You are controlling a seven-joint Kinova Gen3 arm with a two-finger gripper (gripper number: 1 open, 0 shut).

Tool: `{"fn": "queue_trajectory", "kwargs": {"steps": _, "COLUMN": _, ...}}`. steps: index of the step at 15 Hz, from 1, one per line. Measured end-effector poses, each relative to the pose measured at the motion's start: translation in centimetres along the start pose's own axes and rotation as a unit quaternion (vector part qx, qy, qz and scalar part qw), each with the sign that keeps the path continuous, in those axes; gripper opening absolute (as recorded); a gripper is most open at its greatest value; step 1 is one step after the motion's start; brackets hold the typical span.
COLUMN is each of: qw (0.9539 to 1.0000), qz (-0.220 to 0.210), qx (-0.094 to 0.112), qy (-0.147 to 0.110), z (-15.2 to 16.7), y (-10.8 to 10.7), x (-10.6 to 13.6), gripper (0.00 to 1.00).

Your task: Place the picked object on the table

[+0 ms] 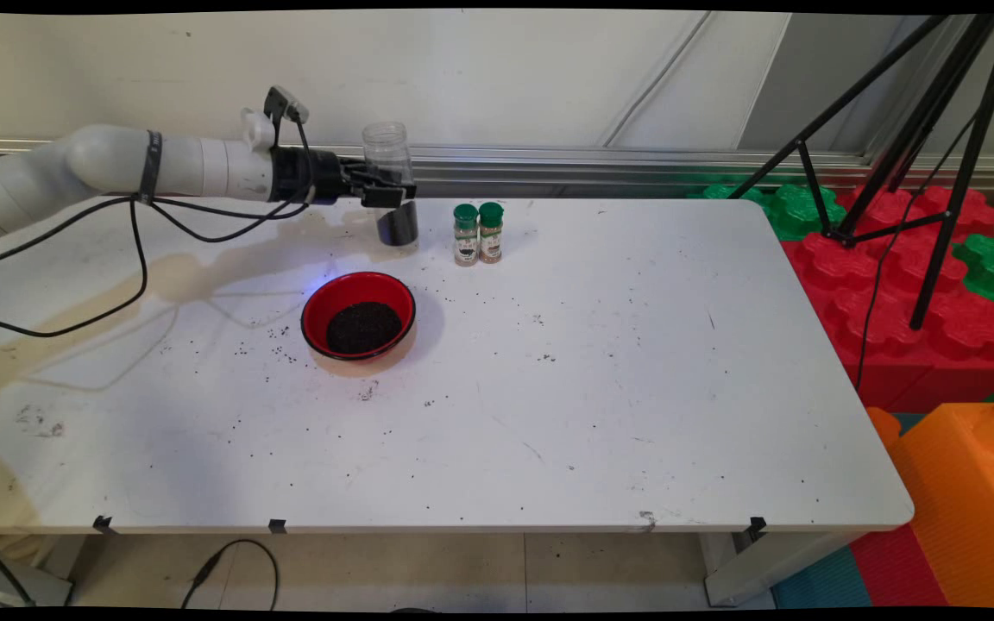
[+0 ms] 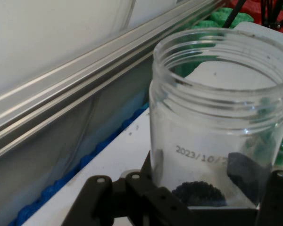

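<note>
Main view shows the black two-finger gripper (image 1: 385, 191) clamped on a clear plastic wide-mouthed jar (image 1: 387, 164), held upright above the white table's (image 1: 635, 388) far side, behind the red bowl of dark grains (image 1: 360, 315) and left of two green-capped spice bottles (image 1: 478, 233). About a third full of dark grains, the jar looks light, rigid and slick; the low-wall grip seems sound.
</note>
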Motion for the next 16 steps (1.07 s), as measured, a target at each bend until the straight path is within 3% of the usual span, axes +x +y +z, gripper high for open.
{"fn": "queue_trajectory", "kwargs": {"steps": 13, "qw": 0.9995, "qz": 0.026, "qx": -0.012, "qy": -0.013, "z": 0.8, "y": 0.5, "x": -1.8, "gripper": 0.00}}
{"fn": "queue_trajectory", "kwargs": {"steps": 14, "qw": 0.9994, "qz": 0.029, "qx": -0.012, "qy": -0.014, "z": 0.8, "y": 0.6, "x": -1.9, "gripper": 1.00}}
{"fn": "queue_trajectory", "kwargs": {"steps": 16, "qw": 0.9992, "qz": 0.035, "qx": -0.013, "qy": -0.017, "z": 0.8, "y": 0.7, "x": -2.1, "gripper": 1.00}}
